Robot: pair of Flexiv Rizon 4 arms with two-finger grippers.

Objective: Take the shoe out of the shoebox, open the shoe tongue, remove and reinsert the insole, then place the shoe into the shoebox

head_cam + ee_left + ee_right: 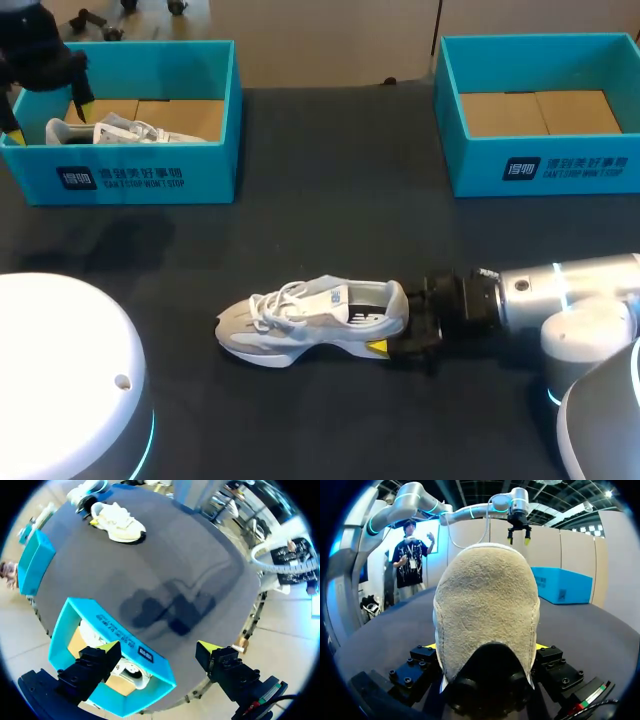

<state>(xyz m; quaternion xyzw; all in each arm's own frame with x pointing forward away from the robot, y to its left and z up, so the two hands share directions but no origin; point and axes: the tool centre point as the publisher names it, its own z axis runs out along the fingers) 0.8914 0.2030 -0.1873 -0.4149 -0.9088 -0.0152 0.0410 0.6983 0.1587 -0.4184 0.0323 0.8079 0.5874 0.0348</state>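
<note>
Since the grey-white sneaker [310, 322] sits sole-down mid-table [330, 200], toe to my left and outside both boxes, the step in hand looks like opening the tongue.

Right gripper [400, 328] is clamped on the heel from both sides. The right wrist view shows a yellow tip either side of the heel counter. Good anchor: hold it firm, no lift.

Left gripper [157, 650] hangs over the left shoebox [150, 178], fingers apart with nothing between them, well apart from the sneaker. A second sneaker [110, 130] lies in that box; leave it. The right shoebox [545, 165] shows only its bare cardboard floor.

To do it well:
- Bring the left gripper above the tongue [338, 296] and come down at the collar end, behind the laces [278, 300].
- Pinch only the tongue's free edge, no lace caught.
- Pull up and toward the toe, along the shoe's long axis, so the heel grip takes the load straight.

Risk: a sideways pull likely pivots the shoe or slips the heel out. I can't tell how tight the laces are, so expect a limited opening.
</note>
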